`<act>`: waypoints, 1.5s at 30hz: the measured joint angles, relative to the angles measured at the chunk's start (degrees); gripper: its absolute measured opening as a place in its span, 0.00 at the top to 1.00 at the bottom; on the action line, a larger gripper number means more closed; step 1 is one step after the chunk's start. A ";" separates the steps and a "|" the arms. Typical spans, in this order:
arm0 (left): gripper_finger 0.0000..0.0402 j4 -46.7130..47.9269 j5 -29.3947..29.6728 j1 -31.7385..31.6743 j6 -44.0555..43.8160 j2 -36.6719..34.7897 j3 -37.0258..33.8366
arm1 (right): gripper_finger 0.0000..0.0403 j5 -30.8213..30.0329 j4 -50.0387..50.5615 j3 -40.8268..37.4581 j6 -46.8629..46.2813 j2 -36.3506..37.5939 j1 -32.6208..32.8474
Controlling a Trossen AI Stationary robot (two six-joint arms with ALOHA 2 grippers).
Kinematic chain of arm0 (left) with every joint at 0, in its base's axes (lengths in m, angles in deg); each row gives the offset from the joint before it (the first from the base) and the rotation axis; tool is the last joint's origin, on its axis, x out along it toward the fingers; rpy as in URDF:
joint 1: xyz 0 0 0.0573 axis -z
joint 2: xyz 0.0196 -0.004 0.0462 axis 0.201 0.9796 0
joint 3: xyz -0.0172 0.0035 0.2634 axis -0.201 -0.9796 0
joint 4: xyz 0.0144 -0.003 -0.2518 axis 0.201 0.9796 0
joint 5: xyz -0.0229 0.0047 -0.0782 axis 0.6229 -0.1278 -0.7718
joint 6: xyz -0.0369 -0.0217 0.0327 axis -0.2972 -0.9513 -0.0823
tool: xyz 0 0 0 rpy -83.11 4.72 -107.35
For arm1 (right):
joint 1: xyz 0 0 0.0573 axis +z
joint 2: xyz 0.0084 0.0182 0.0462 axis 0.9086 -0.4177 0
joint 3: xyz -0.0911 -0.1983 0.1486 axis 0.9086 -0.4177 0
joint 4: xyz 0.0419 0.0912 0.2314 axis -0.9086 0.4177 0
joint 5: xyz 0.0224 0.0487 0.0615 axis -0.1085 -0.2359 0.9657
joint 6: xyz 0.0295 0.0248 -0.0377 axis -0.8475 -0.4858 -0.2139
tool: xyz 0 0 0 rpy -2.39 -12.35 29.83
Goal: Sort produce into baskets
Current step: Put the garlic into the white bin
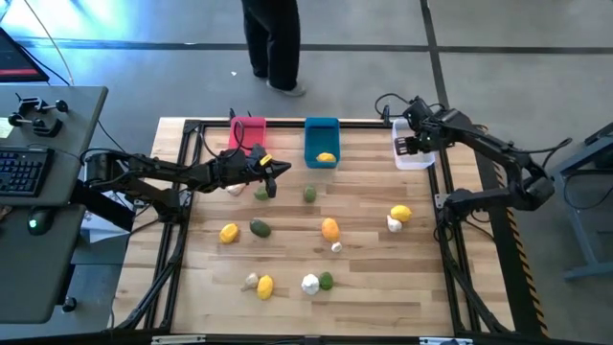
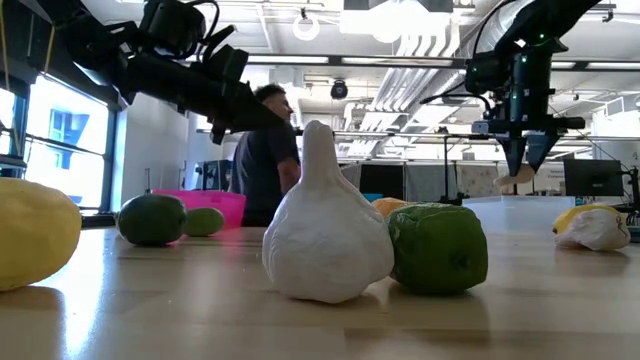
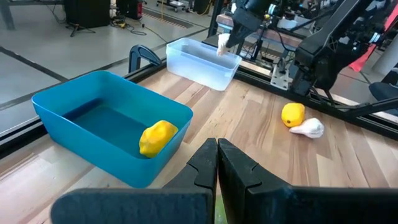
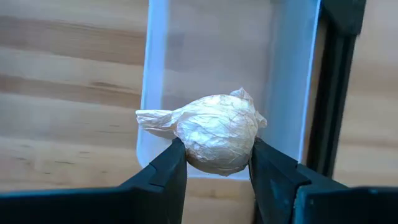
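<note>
My right pincer (image 4: 214,165) grasped a garlic (image 4: 214,132) just above the white basket (image 4: 152,81); next I should release it there. Left pincer (image 3: 217,163) clenched.

A white garlic (image 4: 216,134) hangs pinched above the pale bin (image 1: 414,156) at upper right; a lemon (image 1: 326,157) lies in the blue bin (image 1: 321,127); the pink bin (image 1: 247,127) sits left of it.
</note>
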 joint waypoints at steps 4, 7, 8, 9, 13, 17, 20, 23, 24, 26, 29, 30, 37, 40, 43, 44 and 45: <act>1.00 -0.01 -0.01 0.00 -0.02 0.00 0.00 | 0.65 -0.57 0.21 0.00 -8.16 -0.15 0.04; 1.00 -0.01 -0.01 0.00 -0.02 0.00 0.00 | 0.65 -2.60 0.21 0.00 -14.78 -0.15 0.04; 1.00 -0.01 -0.01 0.00 -0.02 0.00 0.00 | 0.65 -3.08 0.17 0.00 -16.65 -0.15 0.04; 1.00 -0.01 -0.01 0.00 -0.02 0.00 0.00 | 0.65 -3.37 0.12 0.00 -18.40 -0.15 0.06; 1.00 -0.01 0.01 0.00 -0.02 0.00 0.00 | 0.65 -5.27 -0.45 0.00 -24.29 -0.38 0.07; 1.00 -0.03 0.01 -0.02 -0.01 0.00 0.00 | 0.65 -5.45 -2.27 0.00 -34.87 -1.45 0.79; 1.00 -0.01 0.01 0.00 0.00 0.00 0.00 | 0.65 -4.86 -5.04 0.00 -43.14 -2.46 1.55; 1.00 -0.03 0.01 0.00 0.47 0.00 0.00 | 0.65 -4.60 -6.20 0.00 -52.22 -3.53 2.65; 1.00 -0.03 0.01 0.00 0.83 0.00 0.00 | 0.65 -4.76 -6.12 0.00 -55.12 -3.86 3.09; 1.00 -0.03 0.01 0.00 0.92 0.00 0.00 | 0.65 -5.73 -6.14 0.00 -59.60 -4.50 3.79; 1.00 -0.06 0.01 0.00 0.90 0.00 0.00 | 0.65 -6.10 -5.97 0.00 -62.70 -5.27 4.01; 1.00 -0.06 0.01 0.00 0.92 0.00 0.00 | 0.65 -6.12 -5.92 0.00 -63.60 -5.54 3.98; 1.00 -0.10 0.01 -0.02 0.92 0.00 0.00 | 0.65 -6.62 -8.35 0.00 -72.25 -7.82 5.11; 1.00 -0.10 0.01 0.00 0.95 0.00 0.00 | 0.65 -5.93 -10.99 0.00 -72.48 -9.30 5.12; 1.00 -0.10 0.01 0.00 0.94 0.00 0.00 | 0.65 -5.51 -12.16 0.00 -73.31 -9.97 5.44; 1.00 -0.14 0.01 0.00 0.92 0.00 0.00 | 0.65 -5.56 -11.79 0.00 -73.17 -10.00 5.43; 1.00 -0.12 0.01 0.00 0.92 0.00 0.00 | 0.65 -5.70 -11.16 0.00 -73.04 -9.99 5.37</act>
